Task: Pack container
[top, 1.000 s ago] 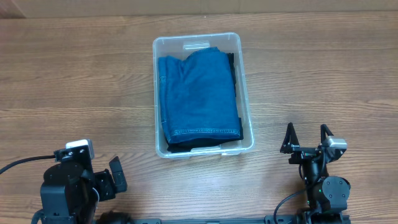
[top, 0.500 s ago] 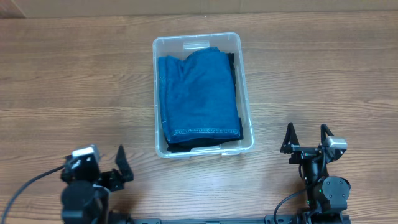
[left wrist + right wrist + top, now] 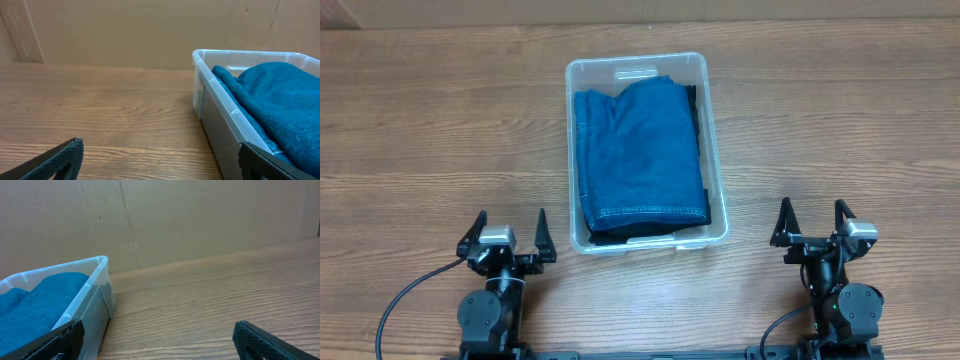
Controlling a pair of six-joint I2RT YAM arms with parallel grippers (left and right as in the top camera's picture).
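Swinging in from the near-left corner over the last second, the left hand (image 3: 510, 222) is now sitting squared up near the container's front left corner. It is mirroring the right hand (image 3: 812, 212), which is not shifting at all.

The wooden bench (image 3: 420, 120) is carrying everything, with a cardboard wall (image 3: 125, 30) standing behind it. The container (image 3: 638, 60) is resting at mid-bench, its long sides running away from the arms, between the two hands and a little beyond them.

It is looking full. A folded blue cloth (image 3: 640, 150) is filling it nearly to the rim, and a dark cloth (image 3: 630, 232) is peeking out beneath at the near end.

I am judging the container stiff but thin-walled and slick, and light for its bulk. Its rim along the two long sides is offering the surest hold. The cloth is soft and would likely be sagging if pinched at one edge.

Both hands are standing wide open and holding nothing. Nothing is standing between either hand and the container.
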